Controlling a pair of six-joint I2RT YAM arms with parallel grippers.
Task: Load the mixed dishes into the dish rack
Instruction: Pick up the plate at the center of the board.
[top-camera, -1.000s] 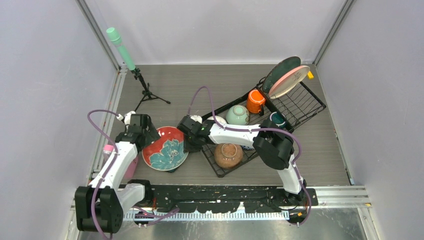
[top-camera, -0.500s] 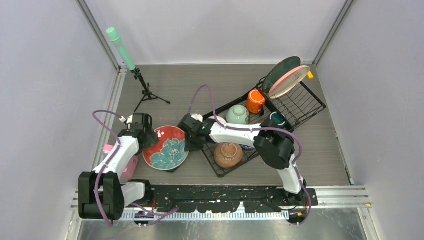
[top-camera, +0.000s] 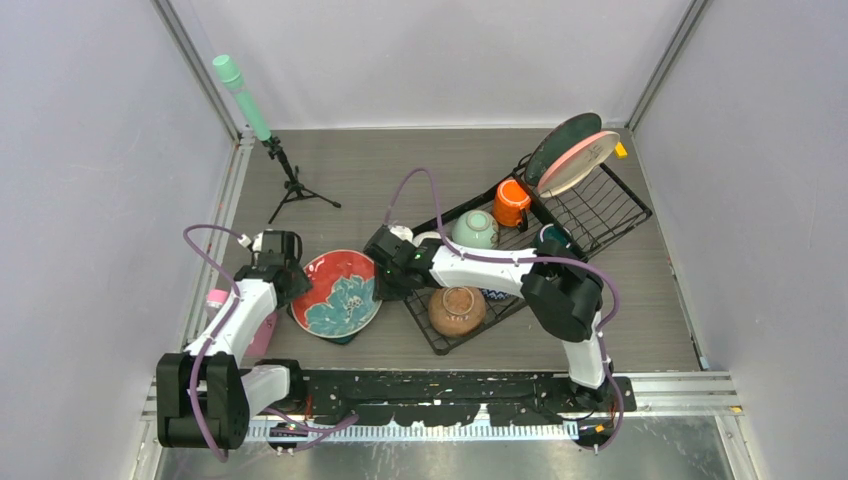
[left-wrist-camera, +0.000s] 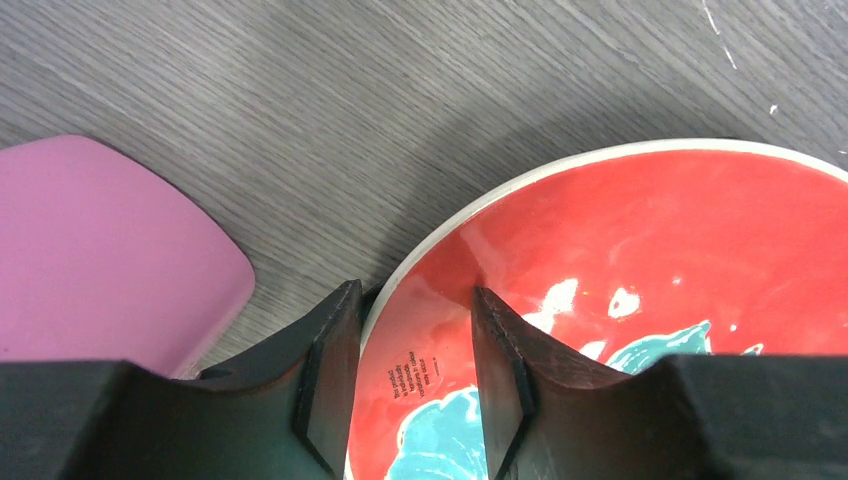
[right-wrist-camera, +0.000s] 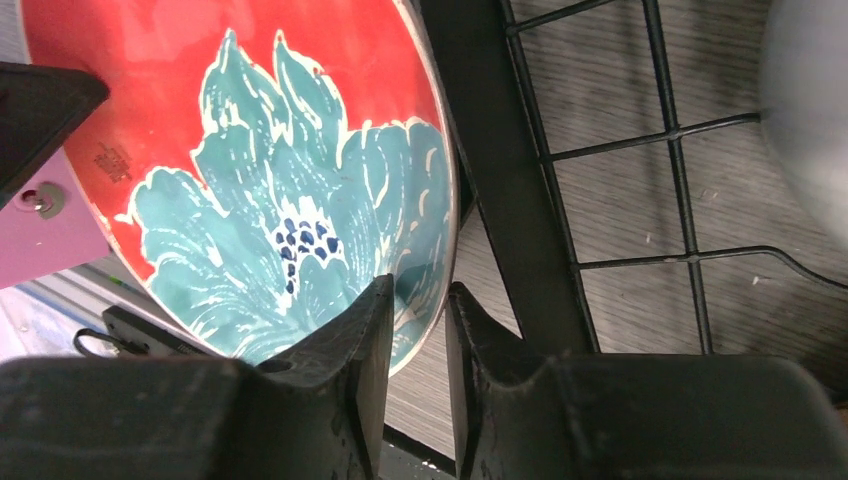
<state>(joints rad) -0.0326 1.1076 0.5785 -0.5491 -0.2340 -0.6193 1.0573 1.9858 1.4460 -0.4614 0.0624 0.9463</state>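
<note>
Right gripper (right-wrist-camera: 420, 290) is closed narrow on the right rim of the red flowered dish (top-camera: 335, 305), with one finger on the painted face and one behind it. Left gripper (left-wrist-camera: 415, 290) straddles the opposite, left rim with its jaws partly apart. A strip of red glaze shows between the rim and the inner finger, so no clamp is confirmed on this side. The dish lies face up between the two grippers, outside the rack. Being round, it has no long axis to align. The dish rack (top-camera: 605, 205) lies directly to the right, its black frame just beside the gripped rim. Transfer direction is therefore judged rightward, and the right arm is nearer. A small printed label (left-wrist-camera: 411, 374) on the glaze is too small to read, and no brand is legible.
</note>
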